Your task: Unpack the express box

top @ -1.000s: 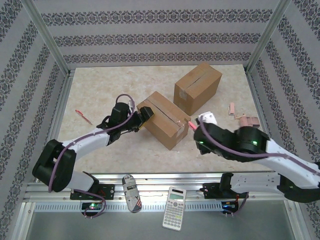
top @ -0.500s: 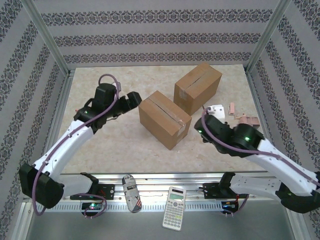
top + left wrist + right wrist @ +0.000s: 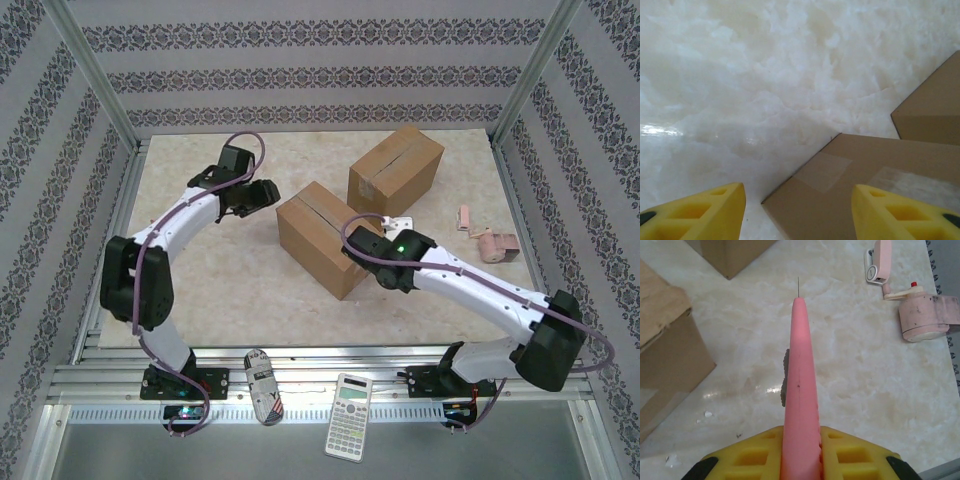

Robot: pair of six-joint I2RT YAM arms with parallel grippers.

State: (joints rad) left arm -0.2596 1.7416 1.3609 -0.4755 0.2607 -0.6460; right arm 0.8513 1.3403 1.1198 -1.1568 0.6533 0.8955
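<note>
Top view: two brown cardboard boxes sit on the marble surface. The near box [image 3: 325, 238] is mid-surface. The far box [image 3: 395, 175] is at its 1 o'clock, close by with a small gap between them. Both have their flaps down and a seam running across the lid.

The left claw [image 3: 267, 192] hangs at 10 o'clock of the near box, just off its left corner. In the left wrist view the yellow fingers [image 3: 705, 210] stand roughly half spread with nothing between them. A box corner with clear tape patches [image 3: 822, 171] lies below and ahead of them. A second box edge shows at 3 o'clock of that frame.

The right claw [image 3: 801, 432] is at 3 o'clock of the near box, close to its right face. Its jaws are clamped tight on a slim pink tool [image 3: 801, 390]. The tool sticks straight out toward 12 o'clock in the wrist view and ends in a fine needle-like tip. The tip is over bare surface, clear of both boxes, and its shadow falls on the marble below. Whether the tip touches the surface is not clear.

A pink pencil sharpener [image 3: 496, 244] sits at 3 o'clock of the near box, well apart from it near the right wall. A smaller pink piece [image 3: 465, 217] lies just beside it.

A calculator [image 3: 350, 416] lies on the front rail at 6 o'clock.
</note>
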